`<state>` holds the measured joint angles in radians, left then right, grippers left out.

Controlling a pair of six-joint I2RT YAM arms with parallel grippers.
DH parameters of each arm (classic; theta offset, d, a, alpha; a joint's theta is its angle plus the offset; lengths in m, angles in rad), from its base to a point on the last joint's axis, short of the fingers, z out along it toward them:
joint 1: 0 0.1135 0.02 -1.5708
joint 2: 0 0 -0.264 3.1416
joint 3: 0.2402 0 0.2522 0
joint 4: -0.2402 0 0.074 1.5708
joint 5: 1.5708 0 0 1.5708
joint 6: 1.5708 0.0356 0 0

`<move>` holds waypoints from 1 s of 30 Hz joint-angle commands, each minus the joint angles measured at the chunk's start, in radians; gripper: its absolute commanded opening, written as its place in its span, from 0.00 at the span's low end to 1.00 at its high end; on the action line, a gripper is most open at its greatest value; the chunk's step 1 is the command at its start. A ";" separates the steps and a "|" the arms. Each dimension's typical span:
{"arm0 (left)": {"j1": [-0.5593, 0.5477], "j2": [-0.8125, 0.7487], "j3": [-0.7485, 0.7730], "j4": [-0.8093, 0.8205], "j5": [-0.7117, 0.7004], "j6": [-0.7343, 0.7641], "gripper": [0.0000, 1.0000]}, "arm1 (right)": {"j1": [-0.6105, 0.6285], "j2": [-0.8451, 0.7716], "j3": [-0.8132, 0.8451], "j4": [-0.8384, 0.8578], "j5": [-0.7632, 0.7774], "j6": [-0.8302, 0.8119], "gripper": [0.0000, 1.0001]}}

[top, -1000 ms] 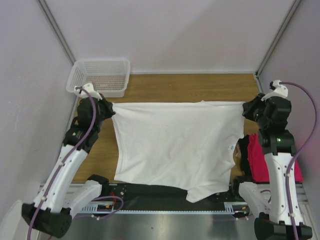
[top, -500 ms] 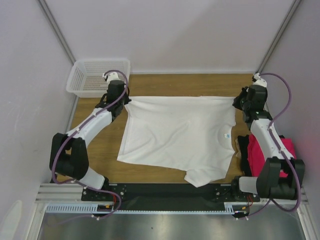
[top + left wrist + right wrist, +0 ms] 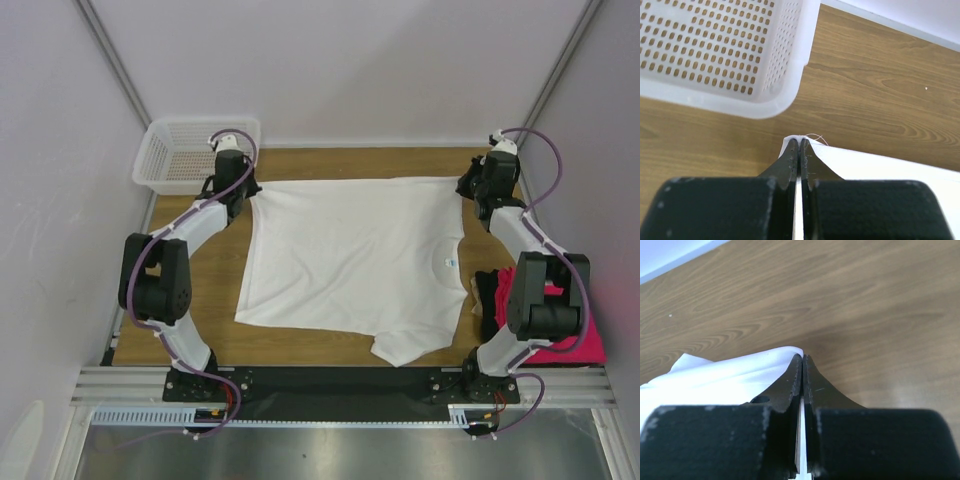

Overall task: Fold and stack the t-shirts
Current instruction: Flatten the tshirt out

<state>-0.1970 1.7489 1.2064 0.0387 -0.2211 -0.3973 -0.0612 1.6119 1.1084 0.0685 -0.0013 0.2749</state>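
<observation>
Left pincer (image 3: 799, 141) clenched on the far-left corner of the white t-shirt (image 3: 350, 260), a bit of cloth and a loose thread poking past the tips, near the corner of the white mesh basket (image 3: 715, 97) (not touching it, going by the wrist view). Right pincer (image 3: 803, 359) clenched too, gripping the far-right corner of the same shirt, cloth edge bunched to its left. Shirt lies spread across the middle of the wooden table (image 3: 200, 290), far edge stretched between the two pincers. Small blue-white tag (image 3: 450, 262) faces up near its right side, and one sleeve flops toward the table's near edge. Magenta-pink t-shirt (image 3: 588, 342) and black t-shirt (image 3: 487, 295) sit heaped at the near right of the table. Black one is just beside the white shirt's right edge, and the right arm partly covers both.
</observation>
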 commanded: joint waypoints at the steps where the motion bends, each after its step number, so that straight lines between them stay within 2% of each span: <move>1: 0.056 0.003 0.019 0.127 0.090 0.109 0.00 | -0.011 0.029 0.073 0.103 -0.017 -0.054 0.00; 5: 0.056 0.003 -0.024 0.216 0.175 0.190 0.00 | -0.011 0.071 0.088 0.134 -0.052 -0.063 0.00; 8: 0.056 0.009 -0.045 0.234 0.177 0.219 0.00 | -0.011 0.103 0.106 0.149 -0.074 -0.065 0.00; 21: 0.056 0.101 0.047 0.164 0.143 0.233 0.00 | -0.009 0.201 0.225 0.108 -0.106 -0.072 0.00; 22: 0.056 0.101 0.051 0.159 0.138 0.232 0.01 | -0.008 0.204 0.231 0.097 -0.105 -0.074 0.00; 24: 0.056 0.101 0.071 0.139 0.131 0.229 0.10 | -0.008 0.215 0.252 0.082 -0.100 -0.075 0.01; 25: 0.056 0.098 0.079 0.135 0.129 0.229 0.15 | -0.008 0.226 0.266 0.070 -0.094 -0.077 0.06; 26: 0.056 0.095 0.087 0.119 0.126 0.229 0.33 | -0.008 0.230 0.283 0.053 -0.094 -0.075 0.14; 27: 0.056 0.087 0.102 0.110 0.126 0.229 0.42 | -0.008 0.238 0.301 0.009 -0.097 -0.077 0.36; 28: 0.054 0.069 0.111 0.098 0.131 0.230 0.60 | -0.008 0.244 0.345 -0.018 -0.103 -0.077 0.50; 30: 0.051 0.037 0.130 0.064 0.135 0.224 0.74 | -0.006 0.244 0.390 -0.103 -0.103 -0.075 0.70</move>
<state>-0.1551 1.8545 1.2770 0.1318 -0.0727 -0.1787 -0.0631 1.8576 1.3937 0.0559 -0.1131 0.2146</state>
